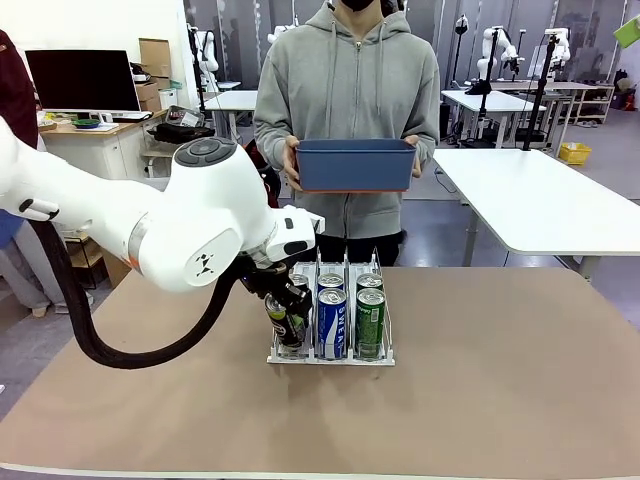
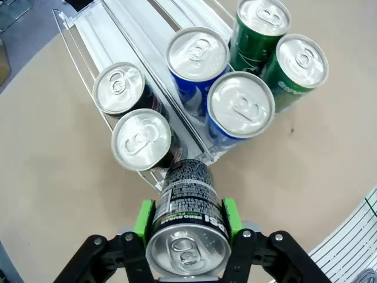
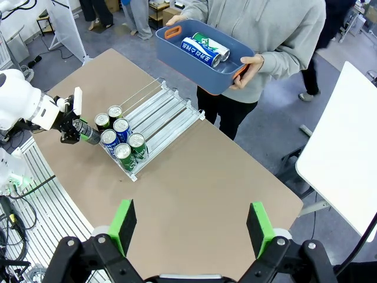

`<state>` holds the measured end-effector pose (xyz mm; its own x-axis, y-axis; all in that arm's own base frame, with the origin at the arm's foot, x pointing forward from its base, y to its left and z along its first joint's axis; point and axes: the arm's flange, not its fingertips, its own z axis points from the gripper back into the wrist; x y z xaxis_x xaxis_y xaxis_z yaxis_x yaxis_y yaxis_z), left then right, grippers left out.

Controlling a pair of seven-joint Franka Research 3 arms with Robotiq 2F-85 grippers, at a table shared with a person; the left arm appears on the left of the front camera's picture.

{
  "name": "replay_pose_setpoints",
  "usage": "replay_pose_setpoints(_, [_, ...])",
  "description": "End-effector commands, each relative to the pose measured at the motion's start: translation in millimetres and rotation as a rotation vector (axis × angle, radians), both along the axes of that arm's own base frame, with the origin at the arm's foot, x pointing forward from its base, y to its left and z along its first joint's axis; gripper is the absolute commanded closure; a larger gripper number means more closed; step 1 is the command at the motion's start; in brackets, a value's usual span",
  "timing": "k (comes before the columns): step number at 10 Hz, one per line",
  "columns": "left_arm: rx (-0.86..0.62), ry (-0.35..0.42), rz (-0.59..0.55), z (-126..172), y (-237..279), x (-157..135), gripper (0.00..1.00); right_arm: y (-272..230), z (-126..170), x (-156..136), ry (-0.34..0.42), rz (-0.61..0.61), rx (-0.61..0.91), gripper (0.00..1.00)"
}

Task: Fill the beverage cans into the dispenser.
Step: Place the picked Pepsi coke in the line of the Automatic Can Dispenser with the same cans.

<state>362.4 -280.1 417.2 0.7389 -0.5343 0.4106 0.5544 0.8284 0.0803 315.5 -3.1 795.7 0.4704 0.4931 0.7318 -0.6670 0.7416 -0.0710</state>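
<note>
Brown tabletop in a robotics lab: the left tool clamps a black Pepsi can between its green pads. The can is tilted, its base just beside the front corner of the dispenser. Six beverage cans stand at the rack's front end, silver tops up: two black cans, two blue cans and two green cans. The lanes behind them are bare. The right tool hangs high above the tabletop, jaws wide apart and empty. A person at the far side holds a blue bin with more cans lying inside. The risk is that the slanted can catches the dispenser's front edge or knocks the nearest black can.
</note>
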Motion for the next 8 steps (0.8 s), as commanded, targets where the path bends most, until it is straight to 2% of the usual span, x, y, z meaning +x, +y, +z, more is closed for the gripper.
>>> replay_pose_setpoints(1, [0.004, -0.059, 0.052, 3.1, -6.1, 25.0, 0.42, 0.0, -0.8, -0.5, 0.006, 0.004, 0.003, 0.0])
replay_pose_setpoints(3, [-0.005, -0.036, 0.066, 1.6, -9.7, 45.0, 0.42, 0.0, -0.8, -0.5, 0.006, 0.004, 0.003, 0.0])
replay_pose_setpoints(8, [0.038, 0.005, 0.101, -14.1, -17.3, 68.2, 0.42, 0.0, -0.8, -0.5, 0.006, 0.004, 0.003, 0.0])
